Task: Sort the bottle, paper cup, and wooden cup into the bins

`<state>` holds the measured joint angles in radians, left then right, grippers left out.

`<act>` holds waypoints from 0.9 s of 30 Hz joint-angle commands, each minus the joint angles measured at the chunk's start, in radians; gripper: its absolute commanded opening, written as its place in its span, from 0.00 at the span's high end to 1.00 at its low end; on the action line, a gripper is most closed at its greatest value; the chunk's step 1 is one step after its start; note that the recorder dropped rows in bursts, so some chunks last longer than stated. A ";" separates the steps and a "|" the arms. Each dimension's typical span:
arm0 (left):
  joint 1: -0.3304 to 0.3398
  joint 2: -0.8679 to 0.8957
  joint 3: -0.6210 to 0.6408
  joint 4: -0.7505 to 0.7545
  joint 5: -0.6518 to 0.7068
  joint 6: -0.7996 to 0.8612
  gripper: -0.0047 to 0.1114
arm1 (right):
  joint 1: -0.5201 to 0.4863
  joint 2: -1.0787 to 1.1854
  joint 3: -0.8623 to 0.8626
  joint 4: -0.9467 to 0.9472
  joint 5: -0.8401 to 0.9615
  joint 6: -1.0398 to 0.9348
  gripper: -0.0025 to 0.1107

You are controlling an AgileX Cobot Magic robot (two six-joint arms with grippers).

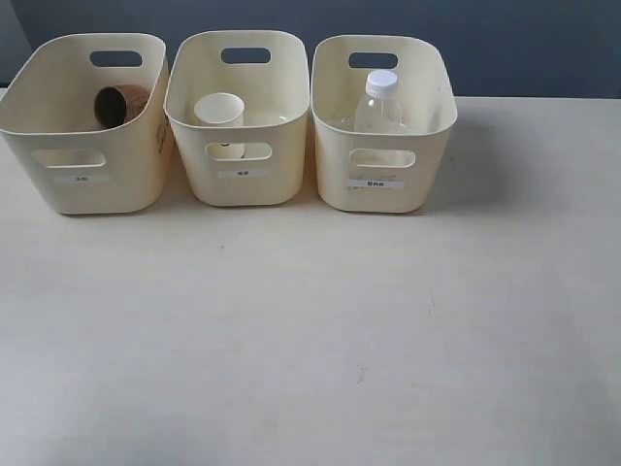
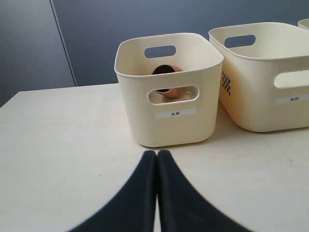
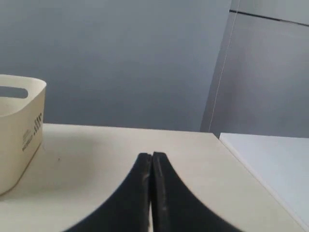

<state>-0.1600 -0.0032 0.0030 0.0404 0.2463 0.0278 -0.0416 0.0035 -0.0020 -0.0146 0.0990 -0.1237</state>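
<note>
Three cream bins stand in a row at the back of the table. The left bin (image 1: 87, 184) holds the dark brown wooden cup (image 1: 118, 103), lying on its side; the cup (image 2: 169, 89) also shows through the handle slot of that bin (image 2: 169, 125). The white paper cup (image 1: 219, 109) stands upright in the middle bin (image 1: 243, 184). The clear bottle (image 1: 379, 105) with its white cap stands in the right bin (image 1: 378, 194). My left gripper (image 2: 157, 153) is shut and holds nothing, well short of the left bin. My right gripper (image 3: 151, 155) is shut and holds nothing. Neither gripper appears in the exterior view.
The pale table (image 1: 310, 330) stretches in front of the bins. A second bin (image 2: 265, 96) sits beside the left one. One bin's corner (image 3: 19, 145) shows in the right wrist view, with the table's edge (image 3: 251, 169) and a grey wall beyond.
</note>
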 commanded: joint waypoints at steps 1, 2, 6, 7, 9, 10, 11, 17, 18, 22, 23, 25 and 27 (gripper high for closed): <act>-0.003 0.003 -0.003 0.003 -0.008 -0.002 0.96 | 0.003 -0.004 0.002 -0.006 -0.044 0.035 0.98; -0.003 0.003 -0.003 0.003 -0.008 -0.002 0.96 | 0.003 -0.004 0.002 -0.006 -0.026 0.039 0.98; -0.003 0.003 -0.003 -0.001 -0.008 -0.002 0.96 | 0.008 -0.004 0.002 -0.002 -0.026 0.039 0.98; -0.003 0.003 -0.003 -0.001 -0.008 -0.002 0.96 | 0.027 -0.004 0.002 -0.002 -0.026 0.039 0.98; -0.003 0.003 -0.003 -0.001 -0.008 -0.002 0.96 | 0.060 -0.004 0.002 -0.002 -0.026 0.039 0.98; -0.003 0.003 -0.003 -0.001 -0.008 -0.002 0.96 | 0.065 -0.004 0.002 -0.002 -0.030 0.039 0.98; -0.003 0.003 -0.003 -0.001 -0.008 -0.002 0.96 | 0.065 -0.004 0.002 -0.002 -0.035 0.039 0.98; -0.003 0.003 -0.003 -0.001 -0.008 -0.002 0.96 | 0.065 -0.004 0.002 0.001 -0.037 0.039 0.98; -0.003 0.003 -0.003 -0.001 -0.008 -0.002 0.96 | 0.065 -0.004 0.002 0.003 -0.037 0.039 0.98; -0.003 0.003 -0.003 -0.001 -0.008 -0.002 0.96 | 0.065 -0.004 0.002 0.006 -0.035 0.042 0.98; -0.003 0.003 -0.003 -0.001 -0.008 -0.002 0.96 | 0.065 -0.004 0.002 0.006 -0.035 0.042 0.98; -0.003 0.003 -0.003 -0.001 -0.008 -0.002 0.96 | 0.065 -0.004 0.002 0.006 -0.035 0.042 0.98; -0.003 0.003 -0.003 -0.001 -0.008 -0.002 0.96 | 0.065 -0.004 0.002 0.006 -0.035 0.042 0.98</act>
<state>-0.1600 -0.0032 0.0030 0.0404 0.2463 0.0278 0.0210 0.0035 -0.0020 -0.0128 0.0709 -0.0858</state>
